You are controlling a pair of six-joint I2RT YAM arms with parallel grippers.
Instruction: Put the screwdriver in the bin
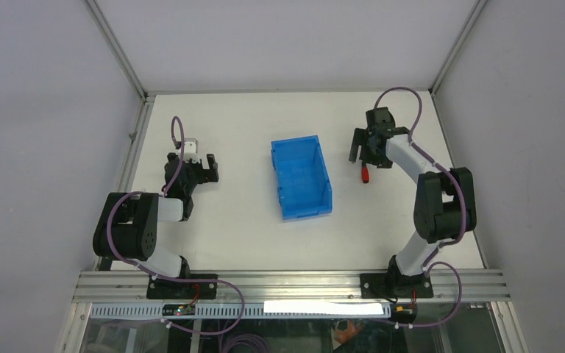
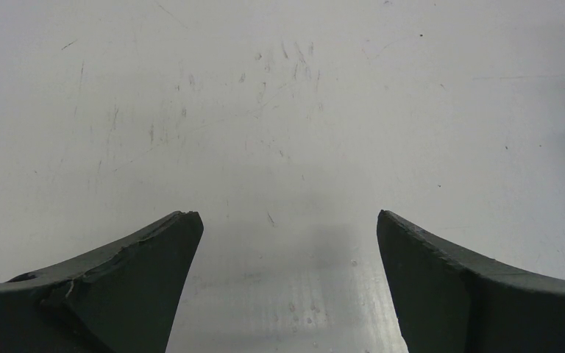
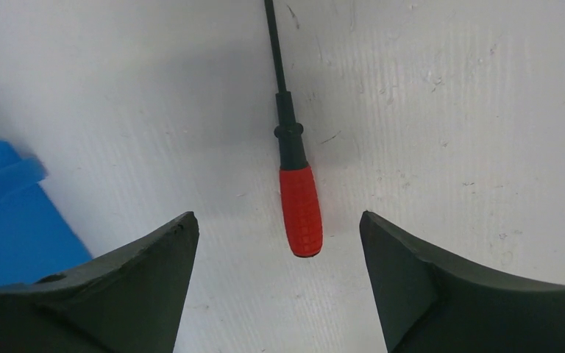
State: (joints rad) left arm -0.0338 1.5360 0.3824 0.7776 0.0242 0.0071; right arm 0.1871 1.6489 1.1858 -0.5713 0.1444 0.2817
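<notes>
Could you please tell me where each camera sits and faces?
Top external: above, behind the bases, looking down on table, bin, screwdriver; both arms show.
Left wrist: on that wrist, facing the table past the open left gripper.
Right wrist: on that wrist, facing the screwdriver past the open right gripper.
Shared: top and right wrist both see screwdriver and bin.

The right gripper (image 3: 276, 217) has its fingers (image 3: 154, 279) spread wide, one on each side of the screwdriver (image 3: 299, 213), with bare bench (image 1: 235, 220) showing in both gaps. The bin (image 1: 324, 173) stands to its left, apart from the screwdriver, top open and walls tall. The left gripper (image 2: 286, 214) is spread over bare bench.
</notes>
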